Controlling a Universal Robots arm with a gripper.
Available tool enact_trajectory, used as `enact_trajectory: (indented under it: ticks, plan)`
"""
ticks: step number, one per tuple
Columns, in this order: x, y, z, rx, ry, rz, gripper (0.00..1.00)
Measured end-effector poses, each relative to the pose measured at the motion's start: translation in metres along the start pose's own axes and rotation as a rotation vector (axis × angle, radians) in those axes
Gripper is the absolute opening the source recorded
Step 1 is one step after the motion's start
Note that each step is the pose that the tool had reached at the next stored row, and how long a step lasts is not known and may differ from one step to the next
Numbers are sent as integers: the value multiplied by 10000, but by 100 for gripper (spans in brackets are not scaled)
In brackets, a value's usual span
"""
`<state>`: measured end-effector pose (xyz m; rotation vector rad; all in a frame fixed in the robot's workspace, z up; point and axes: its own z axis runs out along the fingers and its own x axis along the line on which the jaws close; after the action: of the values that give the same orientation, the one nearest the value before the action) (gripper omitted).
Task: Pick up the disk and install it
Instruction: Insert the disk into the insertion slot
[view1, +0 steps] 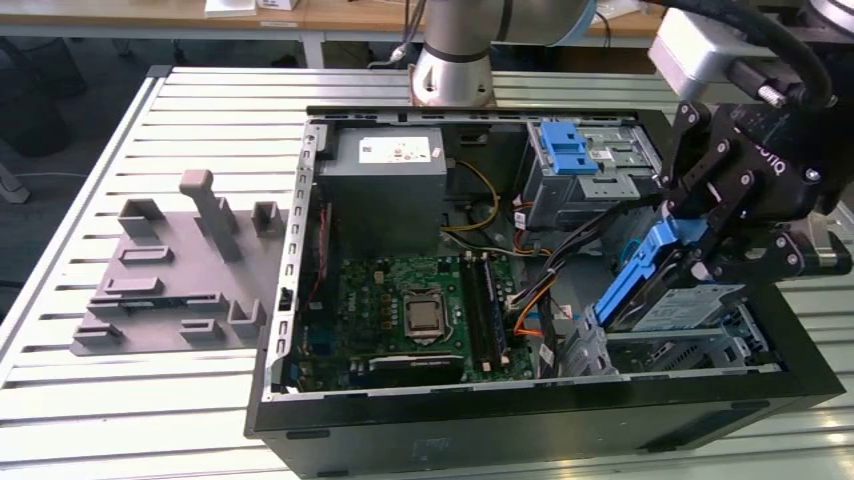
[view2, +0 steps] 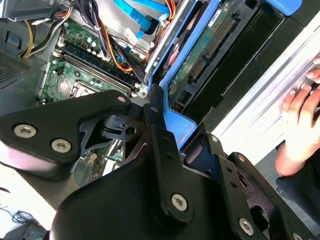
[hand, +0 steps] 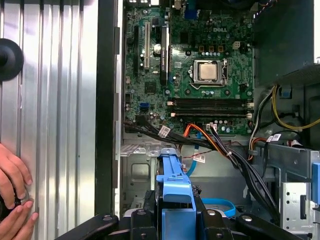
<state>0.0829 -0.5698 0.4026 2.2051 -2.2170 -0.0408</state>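
Note:
The disk (view1: 683, 300), a silver drive in a blue carrier bracket (view1: 630, 285), hangs tilted on edge over the drive bay (view1: 694, 350) at the open computer case's corner on the exterior view's right. My gripper (view1: 703, 262) is shut on the upper end of it. In the second wrist view the gripper (view2: 156, 111) clamps the blue bracket (view2: 179, 127), and the disk's silver labelled side faces the case wall. In the first wrist view the blue bracket (hand: 174, 182) sticks out between the black fingers (hand: 145, 220) toward the case's inside.
Inside the case lie the motherboard (view1: 407, 310), a grey power supply (view1: 387, 165), a silver cage with a blue latch (view1: 581, 160) and loose cables (hand: 220, 145). A grey fixture plate (view1: 174, 270) sits on the slatted table. A person's hand (hand: 12, 192) rests on the table beside the case.

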Motion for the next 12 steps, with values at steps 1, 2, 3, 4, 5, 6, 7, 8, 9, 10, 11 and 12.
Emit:
enact_trajectory:
  ticks: [1,2,3,4,5,6,7,8,9,10,11,12]
  plan:
    - [0,0,16,0,0,0,36]
    - [1,-1,33,0,3,0,36]
    - [1,-2,51,0,4,0,36]
    - [1,-2,68,0,4,0,36]
    - [1,-2,85,0,6,0,36]
    - [2,-3,102,0,7,0,36]
    - [2,-3,119,0,9,0,36]
    - [2,-5,137,2,13,0,36]
    - [2,-5,152,1,14,-1,38]
    - [2,-5,168,0,12,0,38]
    - [2,-6,182,0,14,0,44]
    - [2,-6,197,0,11,0,44]
